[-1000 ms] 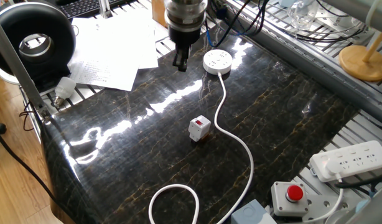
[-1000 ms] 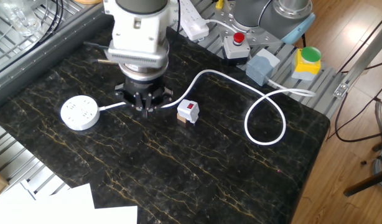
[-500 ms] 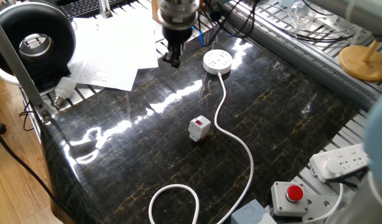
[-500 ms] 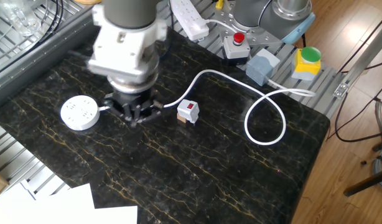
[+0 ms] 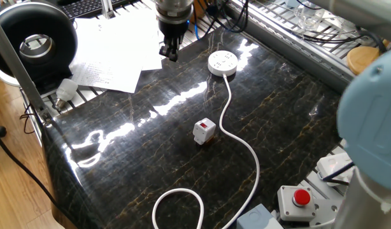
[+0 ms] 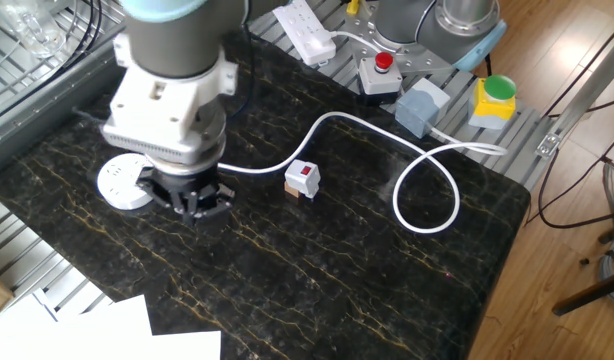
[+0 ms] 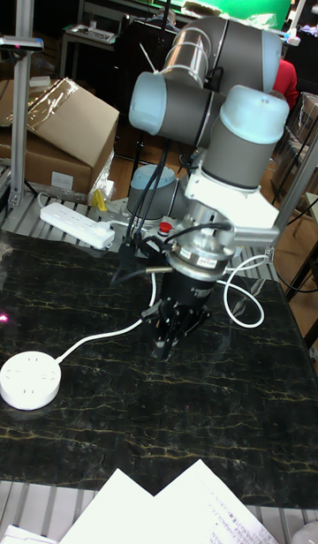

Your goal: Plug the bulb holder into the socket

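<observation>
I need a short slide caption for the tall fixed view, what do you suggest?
Gripper above the dark table, round socket at left.

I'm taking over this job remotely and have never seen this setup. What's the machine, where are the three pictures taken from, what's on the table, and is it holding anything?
The machine is a single robot arm ending in a gripper with two jaws. Two pictures look down at the dark marble table from opposite sides; the tall one looks across it with the arm in front. On the table lie the socket, a round white puck with a long white cord, and the bulb holder, a small white box with a red patch, mid-table beside the cord. The gripper hangs near the socket, well away from the bulb holder, and nothing shows between its jaws. Whether they are open or shut is unclear.
</observation>
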Available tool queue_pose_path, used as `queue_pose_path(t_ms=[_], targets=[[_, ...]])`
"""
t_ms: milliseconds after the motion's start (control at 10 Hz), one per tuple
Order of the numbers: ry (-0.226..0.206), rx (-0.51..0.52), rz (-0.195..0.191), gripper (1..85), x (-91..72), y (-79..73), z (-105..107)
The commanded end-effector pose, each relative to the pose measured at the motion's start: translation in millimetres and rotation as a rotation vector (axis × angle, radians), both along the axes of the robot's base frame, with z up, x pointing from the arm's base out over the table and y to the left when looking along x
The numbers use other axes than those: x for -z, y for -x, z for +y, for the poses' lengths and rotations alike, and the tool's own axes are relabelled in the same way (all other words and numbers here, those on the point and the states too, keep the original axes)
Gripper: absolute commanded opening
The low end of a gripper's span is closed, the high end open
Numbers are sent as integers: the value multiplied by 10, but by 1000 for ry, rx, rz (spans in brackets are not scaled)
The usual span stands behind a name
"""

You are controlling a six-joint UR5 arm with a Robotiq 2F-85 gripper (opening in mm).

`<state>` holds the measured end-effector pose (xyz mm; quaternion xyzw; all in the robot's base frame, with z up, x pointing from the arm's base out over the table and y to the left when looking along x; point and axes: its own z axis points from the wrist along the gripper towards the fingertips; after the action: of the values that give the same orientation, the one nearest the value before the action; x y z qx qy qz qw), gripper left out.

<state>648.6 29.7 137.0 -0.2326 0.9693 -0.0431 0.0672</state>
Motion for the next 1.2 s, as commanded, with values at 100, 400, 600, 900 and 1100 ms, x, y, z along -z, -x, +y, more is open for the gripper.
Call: queue_pose_path(t_ms=[100,400,600,900,1100], targets=[[-29,-12,4,10,-129,196,-30],[-34,-53,34,10,-239,626,86],[-36,-39,35,10,-300,800,182],[-19,-69,49,10,-372,835,147],[12,-197,77,10,-369,889,105]])
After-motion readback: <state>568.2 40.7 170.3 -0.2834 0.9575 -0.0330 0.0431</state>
